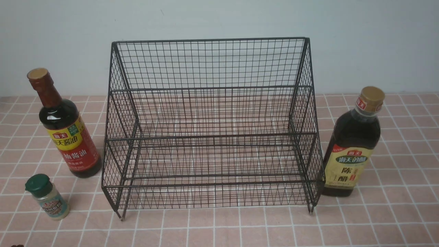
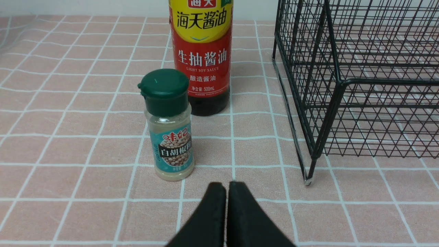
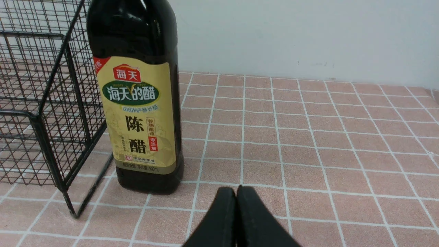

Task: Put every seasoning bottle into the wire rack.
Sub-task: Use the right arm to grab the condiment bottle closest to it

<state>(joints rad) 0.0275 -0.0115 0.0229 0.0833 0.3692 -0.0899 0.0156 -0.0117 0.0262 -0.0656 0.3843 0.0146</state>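
Observation:
The black wire rack [image 1: 212, 127] stands empty mid-table on the pink checked cloth. Left of it stands the tall dark soy bottle [image 1: 65, 130] with its red-yellow label, and in front of that the small green-capped shaker jar [image 1: 46, 196]. The dark vinegar bottle [image 1: 353, 144] with beige label and gold cap stands at the rack's right side. My left gripper [image 2: 227, 187] is shut and empty, a little short of the shaker jar [image 2: 169, 127] and soy bottle [image 2: 202, 55]. Shut and empty too, my right gripper [image 3: 236, 190] hovers just before the vinegar bottle [image 3: 137, 99]. Neither gripper shows in the front view.
The rack's corner leg [image 2: 310, 171] stands close to the left gripper's side, and another leg [image 3: 70, 202] stands beside the vinegar bottle. A pale wall [image 1: 219, 20] closes the back of the table.

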